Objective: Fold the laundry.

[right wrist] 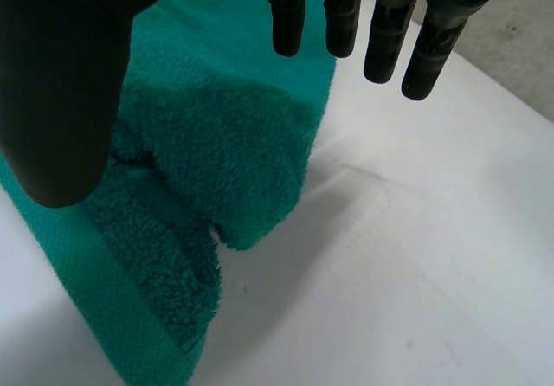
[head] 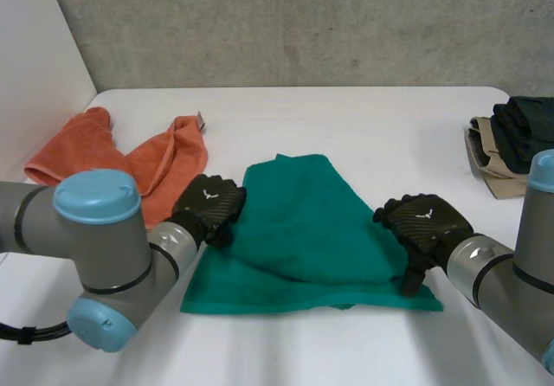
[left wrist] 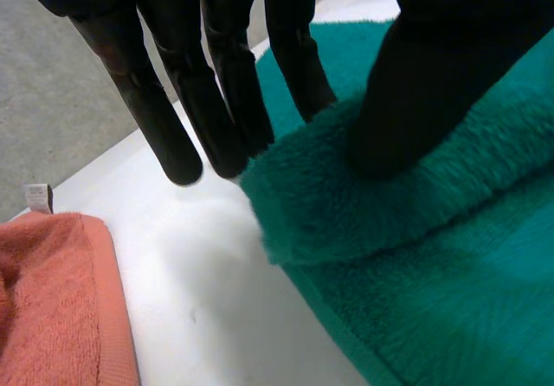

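With the left hand [head: 208, 206] pinching one edge of the green towel [head: 303, 230] and the right hand [head: 424, 226] splayed empty over the opposite edge, a one-sided pull could skew the fold.

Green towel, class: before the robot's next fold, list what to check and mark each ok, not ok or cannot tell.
1. Green towel clear of orange towel: ok, bare table between them.
2. Layers lined up: not ok, upper layer lies askew.
3. Left robot hand at the towel's left edge: ok.
4. Left robot hand's hold: cannot tell.
5. Right robot hand holding the right edge: not ok, fingers straight, over the table.
6. Folded clothes stack out of the way: ok.
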`<state>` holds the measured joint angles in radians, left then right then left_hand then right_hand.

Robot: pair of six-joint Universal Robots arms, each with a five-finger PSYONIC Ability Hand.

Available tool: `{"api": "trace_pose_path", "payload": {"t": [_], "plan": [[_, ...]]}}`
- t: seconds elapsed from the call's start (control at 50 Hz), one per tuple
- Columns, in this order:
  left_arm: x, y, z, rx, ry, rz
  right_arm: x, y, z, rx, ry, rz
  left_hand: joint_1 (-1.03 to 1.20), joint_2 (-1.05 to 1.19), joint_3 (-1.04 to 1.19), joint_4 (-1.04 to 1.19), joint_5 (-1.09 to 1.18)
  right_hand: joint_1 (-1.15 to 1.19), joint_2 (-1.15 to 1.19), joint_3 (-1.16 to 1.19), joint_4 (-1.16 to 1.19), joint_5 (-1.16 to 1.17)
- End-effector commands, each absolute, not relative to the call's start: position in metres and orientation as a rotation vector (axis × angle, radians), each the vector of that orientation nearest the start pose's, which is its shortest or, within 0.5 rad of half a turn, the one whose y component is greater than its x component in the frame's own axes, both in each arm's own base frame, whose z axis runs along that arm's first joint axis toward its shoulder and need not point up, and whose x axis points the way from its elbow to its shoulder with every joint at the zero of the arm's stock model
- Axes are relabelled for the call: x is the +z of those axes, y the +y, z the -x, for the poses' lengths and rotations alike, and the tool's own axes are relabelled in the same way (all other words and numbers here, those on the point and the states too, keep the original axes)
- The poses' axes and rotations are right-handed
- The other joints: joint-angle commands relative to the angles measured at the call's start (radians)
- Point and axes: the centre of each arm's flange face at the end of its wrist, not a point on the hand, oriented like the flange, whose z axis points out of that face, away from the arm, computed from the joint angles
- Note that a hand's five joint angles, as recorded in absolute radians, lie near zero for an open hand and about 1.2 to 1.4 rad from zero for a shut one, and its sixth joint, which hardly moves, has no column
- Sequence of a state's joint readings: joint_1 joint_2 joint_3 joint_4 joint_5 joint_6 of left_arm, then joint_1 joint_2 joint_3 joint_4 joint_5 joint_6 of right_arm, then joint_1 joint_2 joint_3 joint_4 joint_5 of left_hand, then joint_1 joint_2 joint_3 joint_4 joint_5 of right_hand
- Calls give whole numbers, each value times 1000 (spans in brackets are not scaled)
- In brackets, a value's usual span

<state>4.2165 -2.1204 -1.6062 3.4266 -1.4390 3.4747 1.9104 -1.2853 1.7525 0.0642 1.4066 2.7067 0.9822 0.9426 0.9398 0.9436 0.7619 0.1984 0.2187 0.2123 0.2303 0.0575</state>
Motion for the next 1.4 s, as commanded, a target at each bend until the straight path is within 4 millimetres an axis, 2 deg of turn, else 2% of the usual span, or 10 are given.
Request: {"api": "trace_pose_path", "payload": {"t": [0.02, 0.14, 0.22, 0.6, 0.66, 0.72, 0.88, 1.06, 1.18, 1.4], "plan": [[130, -263, 310, -1968, 2335, -1266, 161, -232, -238, -1477, 2408, 1119, 414, 454, 456, 453, 460, -8, -28, -22, -40, -42], [142, -275, 315, -2024, 2268, -1189, 151, -239, -241, -1445, 2420, 1124, 414, 454, 456, 453, 460, 493, 473, 479, 461, 460], [150, -286, 319, -2069, 2227, -1148, 150, -242, -243, -1432, 2418, 1122, 414, 454, 456, 453, 460, 1197, 1177, 1183, 1165, 1163], [188, -273, 360, -2310, 2089, -1190, 178, -135, -322, -915, 1982, 944, 414, 454, 456, 453, 460, 1198, 1178, 1184, 1166, 1164], [190, -270, 363, -2327, 2078, -1197, 171, -135, -327, -878, 1999, 915, 414, 454, 456, 453, 460, 833, 813, 819, 801, 800], [195, -268, 362, -2338, 2067, -1194, 170, -140, -329, -885, 2018, 901, 414, 454, 456, 453, 460, 214, 193, 200, 182, 180], [210, -258, 352, -2349, 2055, -1185, 216, -169, -289, -1052, 2128, 880, 414, 454, 456, 453, 460, 224, 204, 210, 192, 191], [251, -237, 337, -2444, 1978, -1147, 251, -217, -221, -1200, 2314, 1199, 414, 454, 456, 453, 460, 25, 5, 11, -7, -9], [274, -218, 327, -2506, 1920, -1139, 265, -244, -225, -1359, 2265, 1166, 414, 454, 456, 453, 460, -5, -25, -19, -37, -38], [292, -174, 321, -2580, 1865, -1206, 216, -308, -267, -1449, 2140, 1138, 414, 454, 456, 453, 460, -24, -44, -38, -56, -58]]}}
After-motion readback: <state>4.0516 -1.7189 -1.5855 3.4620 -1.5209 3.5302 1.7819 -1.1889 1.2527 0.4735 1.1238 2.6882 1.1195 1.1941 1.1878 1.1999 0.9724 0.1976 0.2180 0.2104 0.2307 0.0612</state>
